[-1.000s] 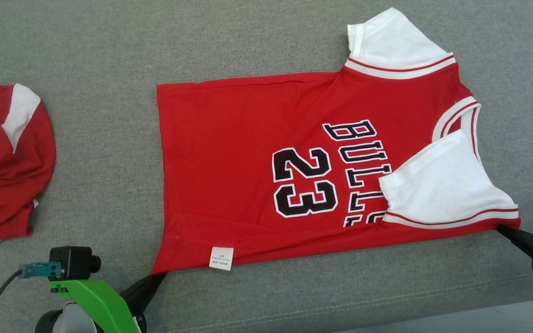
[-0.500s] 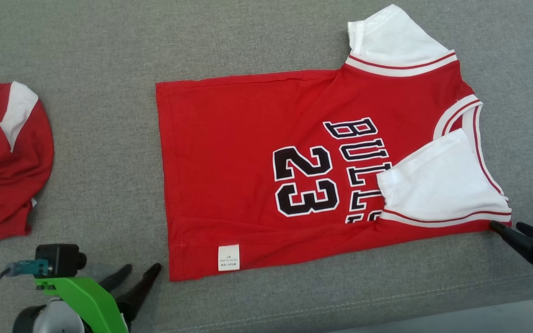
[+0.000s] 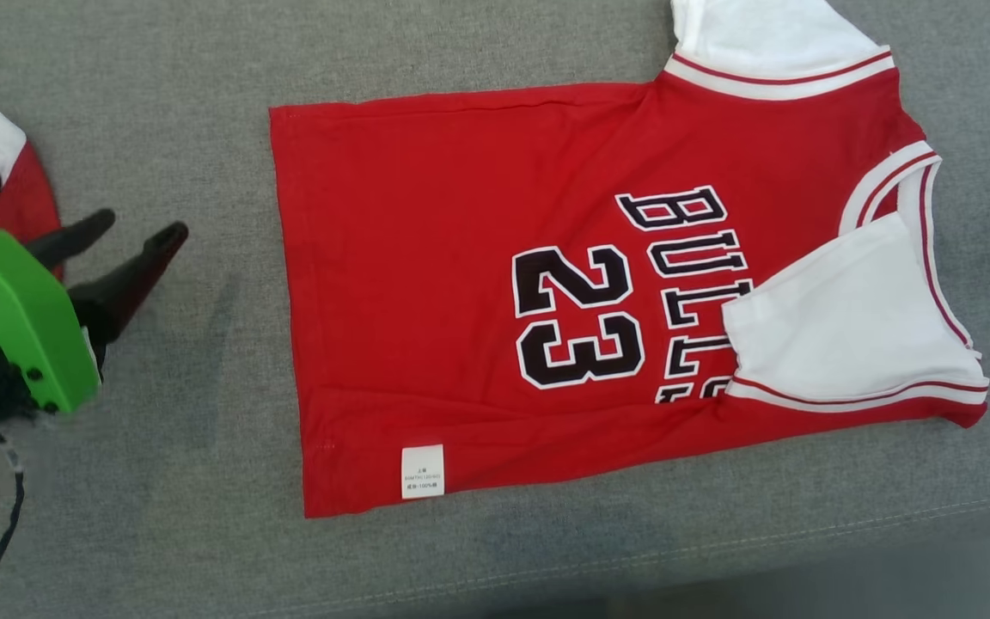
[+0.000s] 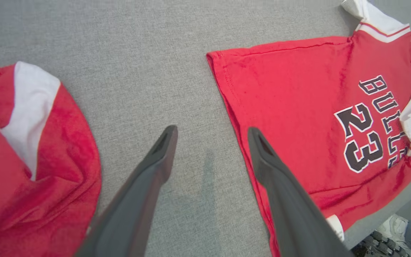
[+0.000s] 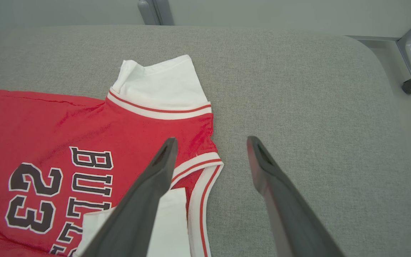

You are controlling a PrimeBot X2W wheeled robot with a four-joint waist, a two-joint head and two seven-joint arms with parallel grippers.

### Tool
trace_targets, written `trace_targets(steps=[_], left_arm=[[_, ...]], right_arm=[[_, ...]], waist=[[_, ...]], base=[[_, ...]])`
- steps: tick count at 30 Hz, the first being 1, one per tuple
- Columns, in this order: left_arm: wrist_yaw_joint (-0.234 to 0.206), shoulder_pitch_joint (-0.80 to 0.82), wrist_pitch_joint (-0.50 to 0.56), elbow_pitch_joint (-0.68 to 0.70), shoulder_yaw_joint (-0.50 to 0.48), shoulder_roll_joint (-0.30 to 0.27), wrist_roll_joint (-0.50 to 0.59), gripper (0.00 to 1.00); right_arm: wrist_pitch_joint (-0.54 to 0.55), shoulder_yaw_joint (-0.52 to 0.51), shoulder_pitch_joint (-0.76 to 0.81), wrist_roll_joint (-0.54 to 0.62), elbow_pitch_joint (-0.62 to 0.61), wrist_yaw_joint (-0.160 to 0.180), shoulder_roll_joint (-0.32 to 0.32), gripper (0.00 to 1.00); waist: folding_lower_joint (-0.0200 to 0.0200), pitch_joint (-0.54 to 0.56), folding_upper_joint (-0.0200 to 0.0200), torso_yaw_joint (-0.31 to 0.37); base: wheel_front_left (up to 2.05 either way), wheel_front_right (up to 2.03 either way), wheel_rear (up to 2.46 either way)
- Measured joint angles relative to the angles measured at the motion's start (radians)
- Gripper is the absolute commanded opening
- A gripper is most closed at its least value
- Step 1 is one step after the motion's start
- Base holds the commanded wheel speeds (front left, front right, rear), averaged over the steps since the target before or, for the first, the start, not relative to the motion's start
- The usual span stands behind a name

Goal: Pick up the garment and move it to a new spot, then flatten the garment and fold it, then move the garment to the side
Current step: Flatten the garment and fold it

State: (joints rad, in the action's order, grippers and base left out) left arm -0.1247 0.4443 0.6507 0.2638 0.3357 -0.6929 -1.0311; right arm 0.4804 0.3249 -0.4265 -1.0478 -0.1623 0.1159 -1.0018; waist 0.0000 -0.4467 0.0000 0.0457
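Note:
The garment is a red jersey printed "BULLS 23", lying flat on the grey padded surface with its hem to the left. Its near white sleeve is folded over the lettering, and a white label shows near the front hem corner. My left gripper is open, holds nothing and hovers left of the hem. In the left wrist view the left gripper has its right finger over the hem edge of the garment. My right gripper is open and holds nothing, just right of the garment's collar.
A second red and white garment lies bunched at the far left, behind my left gripper. The surface's front edge runs close to the jersey. A shoe shows past that edge. A metal leg with a caster stands at the far right.
Both grippers opened and let go of the jersey's near corners, which dropped flat. The left gripper drew away to the left, the right one rose off past the collar. The camera shifted slightly.

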Motion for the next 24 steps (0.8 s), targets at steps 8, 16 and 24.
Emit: trace_targets(steps=[8, 16, 24], left_arm=[[0.000, 0.208, 0.144, -0.060, 0.001, 0.024, -0.030, 1.00], [0.000, 0.342, 0.212, -0.116, 0.028, 0.070, -0.008, 1.00], [0.000, 0.430, 0.229, -0.193, 0.070, 0.135, 0.005, 1.00]], right_arm=[[0.065, 0.029, -0.217, 0.044, -0.006, 0.001, 0.068, 1.00], [0.100, 0.091, -0.372, 0.131, 0.052, 0.008, 0.156, 1.00], [0.117, 0.158, -0.449, 0.192, 0.160, 0.008, 0.239, 1.00]], waist=[[0.0000, -0.093, 0.0000, -0.009], [0.0001, -0.202, 0.0000, -0.016], [0.0002, -0.274, 0.0000, -0.012]], base=[[0.00, 0.00, 0.00], [0.00, 0.00, 0.00], [0.00, 0.00, 0.00]])
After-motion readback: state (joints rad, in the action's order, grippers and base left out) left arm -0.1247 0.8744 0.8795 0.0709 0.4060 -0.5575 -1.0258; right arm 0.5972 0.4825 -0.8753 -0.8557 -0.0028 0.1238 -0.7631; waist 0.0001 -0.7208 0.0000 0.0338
